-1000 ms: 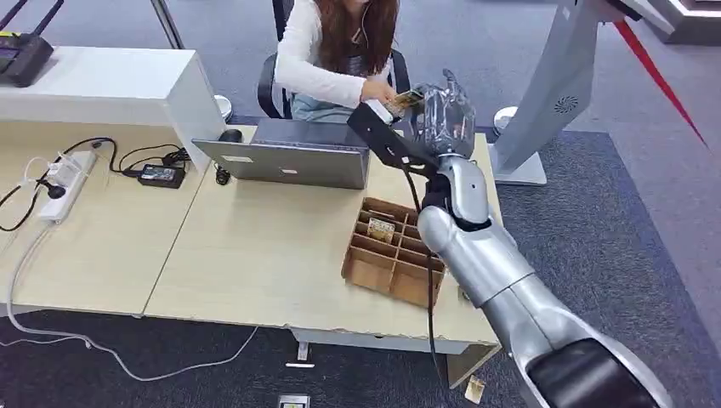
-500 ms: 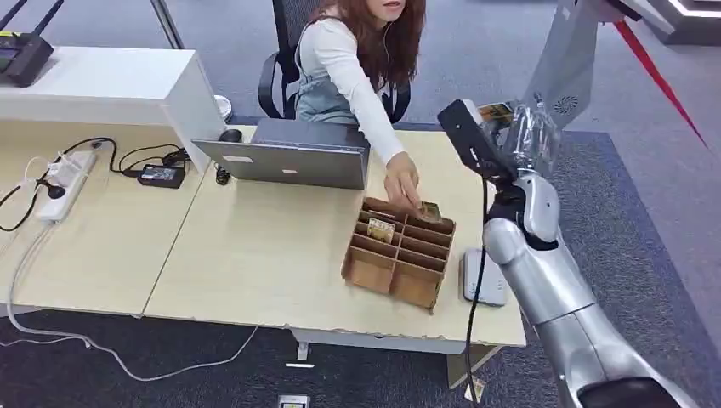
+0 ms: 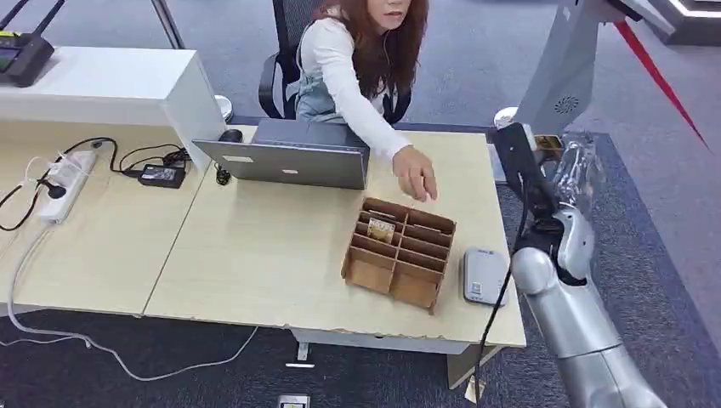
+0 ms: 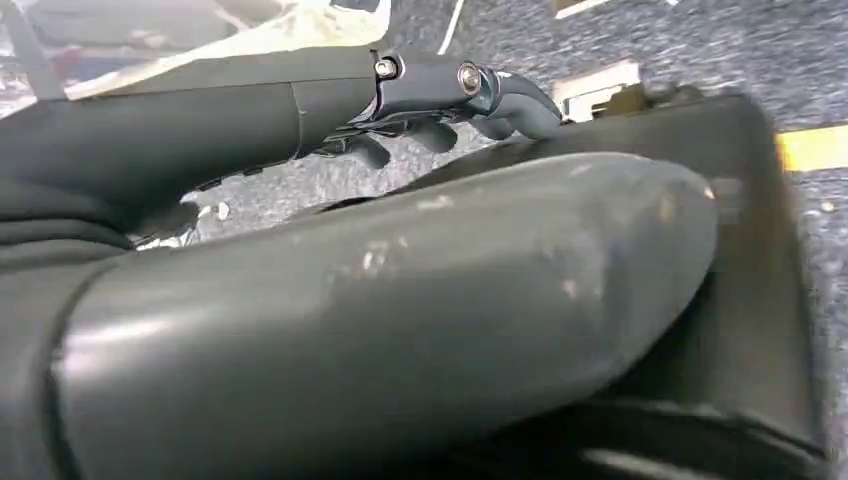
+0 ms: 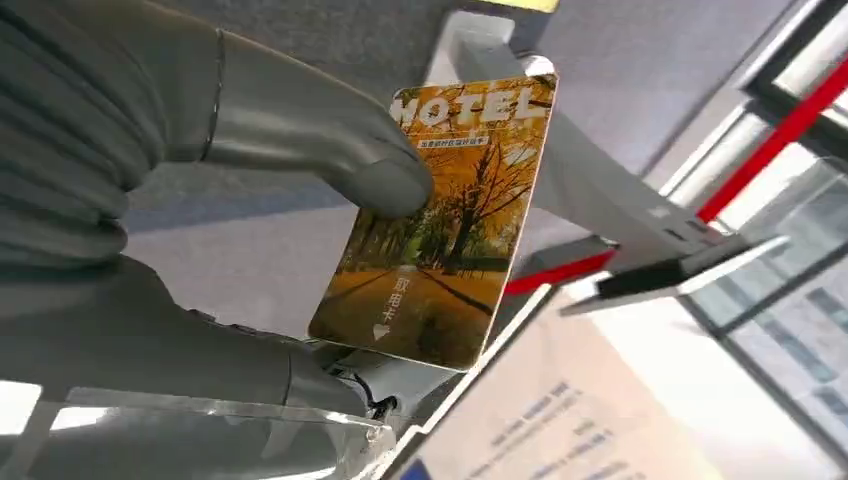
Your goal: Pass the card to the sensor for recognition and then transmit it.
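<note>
The right robot hand (image 5: pixel 200 200) grasps a thin orange hotel key card printed with autumn trees (image 5: pixel 440 225), the thick grey thumb (image 5: pixel 330 150) pressing its printed face near one long edge while the fingers back it from behind; in the head view the card (image 3: pixel 548 144) is raised off the right end of the tabletop (image 3: pixel 255 255), well apart from the small grey card sensor (image 3: pixel 483 276) lying just beside the brown cardboard divider box (image 3: pixel 398 253). The card looks light, stiff and slick, so it is best pinched by an edge, leaving most of its face free for reading. Whether the left robot hand (image 4: pixel 440 100) is clenched or released I cannot tell. A person's hand (image 3: pixel 417 180) hovers over the box.
</note>
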Controlling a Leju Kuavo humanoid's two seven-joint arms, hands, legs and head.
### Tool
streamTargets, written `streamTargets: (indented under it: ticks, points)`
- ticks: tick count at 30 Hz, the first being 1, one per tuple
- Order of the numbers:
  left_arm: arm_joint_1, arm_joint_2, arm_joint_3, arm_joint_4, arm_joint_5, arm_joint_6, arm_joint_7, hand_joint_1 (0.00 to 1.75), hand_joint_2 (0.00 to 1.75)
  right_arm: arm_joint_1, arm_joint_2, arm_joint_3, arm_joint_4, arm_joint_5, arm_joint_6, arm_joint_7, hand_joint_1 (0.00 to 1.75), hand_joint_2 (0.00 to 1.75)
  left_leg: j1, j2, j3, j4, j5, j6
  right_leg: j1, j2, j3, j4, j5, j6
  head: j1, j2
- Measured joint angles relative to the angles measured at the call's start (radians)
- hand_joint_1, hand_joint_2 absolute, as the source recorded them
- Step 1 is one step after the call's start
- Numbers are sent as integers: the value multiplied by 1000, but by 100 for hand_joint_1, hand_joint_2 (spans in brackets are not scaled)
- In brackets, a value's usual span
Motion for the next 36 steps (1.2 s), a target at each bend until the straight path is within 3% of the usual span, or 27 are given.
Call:
streamTargets:
  ticks: [2, 5, 7, 16, 23, 25, 28, 30, 36]
  points:
    - [0, 3, 3, 0, -1, 0, 2, 0, 0, 35, -13, -23, -2, -3, -10, -40, 175, 175, 0, 0, 0, 0, 0, 0, 0, 0, 0, 0, 0, 0, 0, 0]
    - [7, 3, 7, 0, -2, 3, 12, 0, 0, 105, -53, -61, -6, -47, -24, -158, 175, 175, -1, -2, -1, 0, -1, 1, 0, -1, 1, -1, -1, 1, 0, 0]
    - [7, 4, 9, 0, -4, 4, 19, 0, 0, 128, -69, -84, -6, -47, -26, -182, 175, 175, -1, 0, 0, 0, -1, 1, -1, 0, 1, -1, -1, 1, 0, 0]
    - [9, 3, 27, 0, 1, 6, 28, 0, 0, 176, -100, -145, -8, -3, 26, -159, 175, 175, -1, 0, 0, 0, -1, 2, -1, -1, 1, -1, -1, 1, 0, 0]
    - [11, 2, 35, 0, 12, 15, 31, 0, 0, 205, -91, -154, -8, 8, 23, -219, 175, 175, -1, 0, 0, 0, -1, 2, -1, 0, 1, -1, -1, 1, 0, 0]
    - [11, 2, 42, 0, 14, 16, 31, 0, 0, 208, -75, -152, -8, 21, 19, -214, 175, 175, -1, 0, -1, -1, -1, 2, -1, 0, 1, 0, -1, 1, 0, 0]
    - [10, 3, 51, 0, 17, 16, 31, 0, 0, 193, -20, -130, -26, 83, 43, -123, 175, 175, -1, 0, -1, -1, -1, 1, -1, 0, 1, 0, -1, 1, 0, 0]
    - [8, 4, 56, 0, 18, 16, 30, 0, 0, 179, 10, -103, -40, 100, 59, -95, 175, 175, -1, 0, 0, -1, 0, 1, -1, 0, 1, 0, -1, 1, 0, 0]
    - [12, 4, 66, 0, 23, 21, 30, 0, 0, 178, 55, -31, -79, 98, 82, -119, 175, 175, -1, -1, -1, -1, 0, 1, 0, -2, 1, 0, -1, 1, 0, 0]
